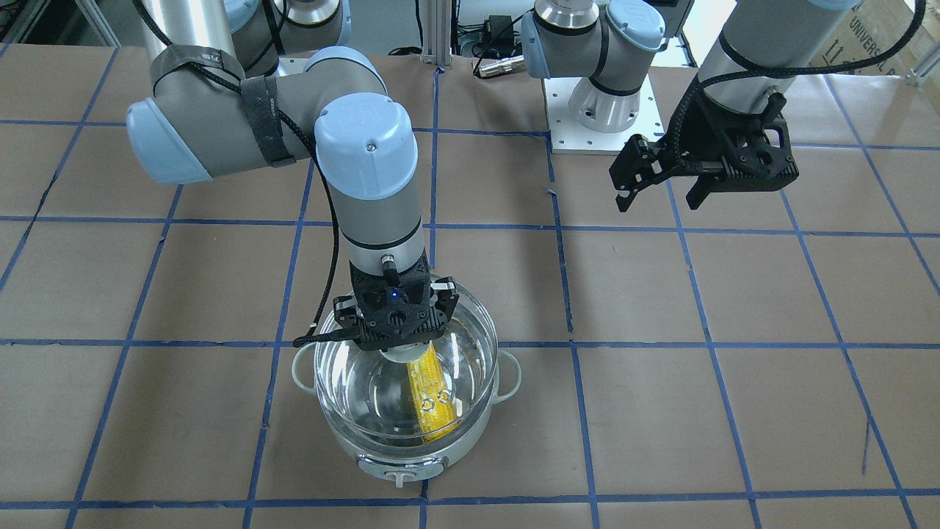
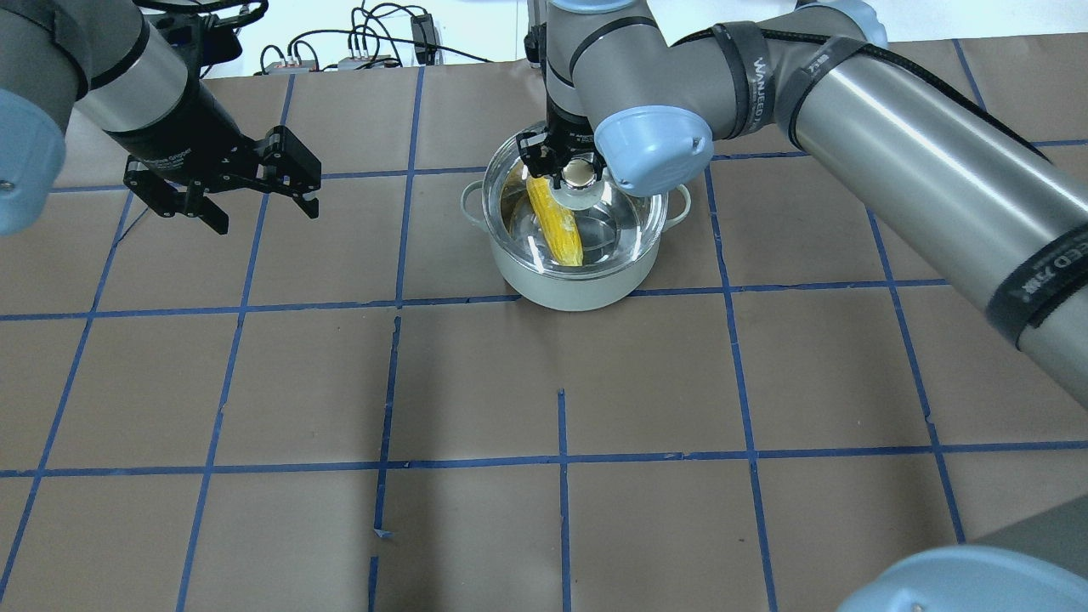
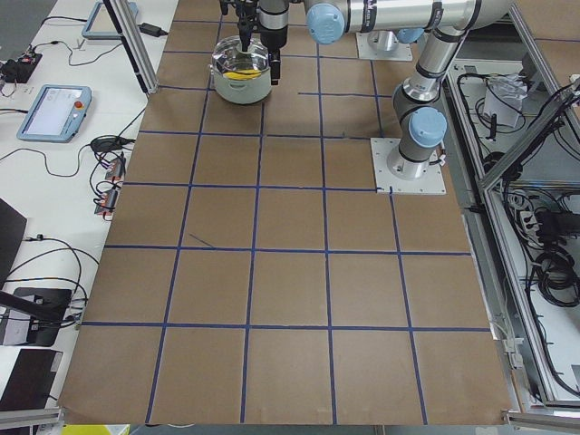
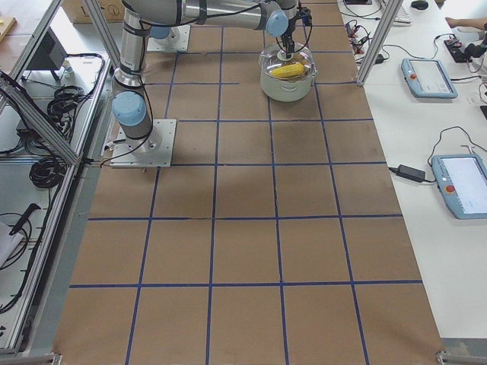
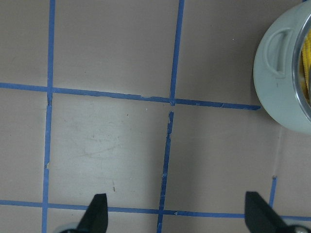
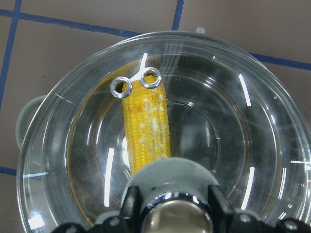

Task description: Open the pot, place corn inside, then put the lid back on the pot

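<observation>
The mint-green pot [image 1: 411, 459] stands on the table with the yellow corn [image 1: 433, 400] lying inside it. The clear glass lid [image 1: 352, 382] covers the pot's mouth; I cannot tell whether it rests on the rim. My right gripper [image 1: 400, 345] comes straight down and is shut on the lid's central knob. In the right wrist view the corn [image 6: 146, 131] shows through the lid [image 6: 233, 121], under two vent rings [image 6: 121, 86]. My left gripper [image 2: 265, 217] is open and empty, hovering well off to the side of the pot [image 2: 578, 289]. The left wrist view shows the pot's handle side [image 5: 277, 82].
Brown paper with a grid of blue tape covers the table. The left arm's white base plate [image 1: 598, 125] is at the robot's side. Cables and plugs [image 2: 374, 51] lie along the edge behind the pot. Tablets lie on side tables [image 4: 430, 76].
</observation>
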Robot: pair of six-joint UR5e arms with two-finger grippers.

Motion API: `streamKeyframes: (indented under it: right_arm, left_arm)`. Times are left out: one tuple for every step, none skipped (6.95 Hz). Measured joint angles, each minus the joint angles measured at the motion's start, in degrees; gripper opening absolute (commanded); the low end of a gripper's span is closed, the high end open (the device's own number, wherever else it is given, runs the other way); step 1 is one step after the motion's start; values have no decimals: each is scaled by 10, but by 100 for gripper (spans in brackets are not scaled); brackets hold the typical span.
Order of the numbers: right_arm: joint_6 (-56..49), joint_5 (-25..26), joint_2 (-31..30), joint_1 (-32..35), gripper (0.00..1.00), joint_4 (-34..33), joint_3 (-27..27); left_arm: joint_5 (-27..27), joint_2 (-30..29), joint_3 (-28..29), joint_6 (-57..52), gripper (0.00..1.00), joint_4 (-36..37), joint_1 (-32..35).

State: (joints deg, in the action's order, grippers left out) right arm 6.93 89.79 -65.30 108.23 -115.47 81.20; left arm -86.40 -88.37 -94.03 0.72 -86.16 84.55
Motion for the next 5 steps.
streamKeyframes:
  right_arm:
    - [-1,0,4,2,53,0,0]
    - [-2,0,6,2,53,0,-1]
    - [-5,1,8,2,53,1,-1]
    - [-7,1,9,1,53,1,-1]
    - [-8,0,9,0,53,1,-2]
  left_arm:
    - [0,0,0,0,100,0,0]
    - [0,1,1,0,100,0,0]
    - [0,2,3,0,100,1,0]
    - [0,2,3,0,100,1,0]
    - [0,3,2,0,100,1,0]
